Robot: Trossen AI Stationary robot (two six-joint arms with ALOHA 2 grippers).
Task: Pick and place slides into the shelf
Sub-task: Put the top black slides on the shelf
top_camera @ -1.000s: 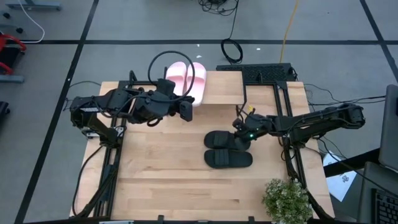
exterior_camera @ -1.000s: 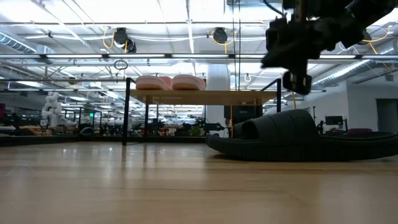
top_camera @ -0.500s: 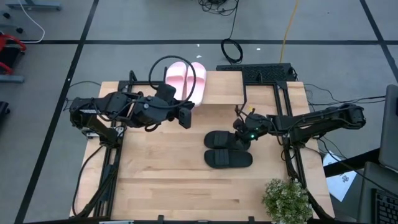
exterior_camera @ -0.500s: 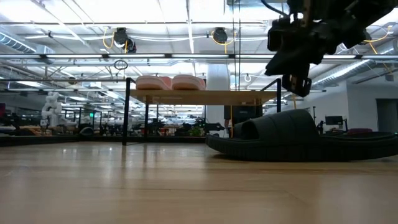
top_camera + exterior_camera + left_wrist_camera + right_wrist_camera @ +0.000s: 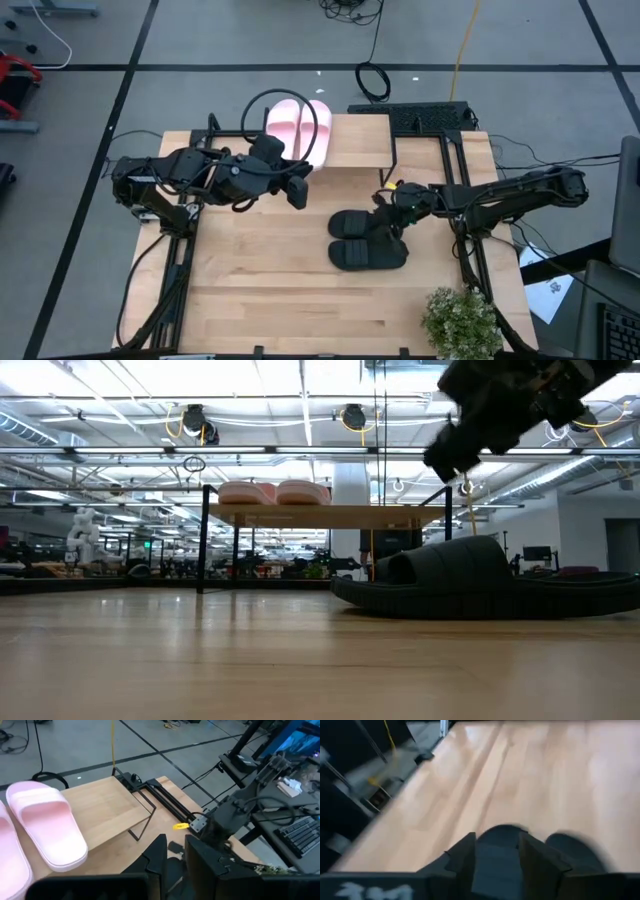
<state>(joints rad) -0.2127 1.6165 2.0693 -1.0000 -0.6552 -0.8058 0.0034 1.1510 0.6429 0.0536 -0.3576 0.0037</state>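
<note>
Two pale pink slides [image 5: 300, 130] lie side by side on the left part of the shelf's wooden top [image 5: 355, 140]; the left wrist view shows both of them [image 5: 50, 830]. Two black slides [image 5: 362, 224] [image 5: 368, 255] lie on the table, on their soles, on the near side of the shelf. My right gripper [image 5: 388, 210] hangs open above the farther black slide's right end [image 5: 500, 840], clear of it in the low view [image 5: 460, 470]. My left gripper [image 5: 300, 192] hovers open with a narrow gap, just off the shelf's near left corner, holding nothing.
A potted plant [image 5: 460, 320] stands at the table's near right corner. A black flat device [image 5: 430, 115] lies behind the shelf at the far right. Bare tabletop [image 5: 260, 290] spreads across the near left.
My right gripper has stayed above the farther black slide and tipped, drawing a little toward the far edge; the slide stays where it was. My left gripper has drifted slightly toward the near edge, away from the pink slides.
</note>
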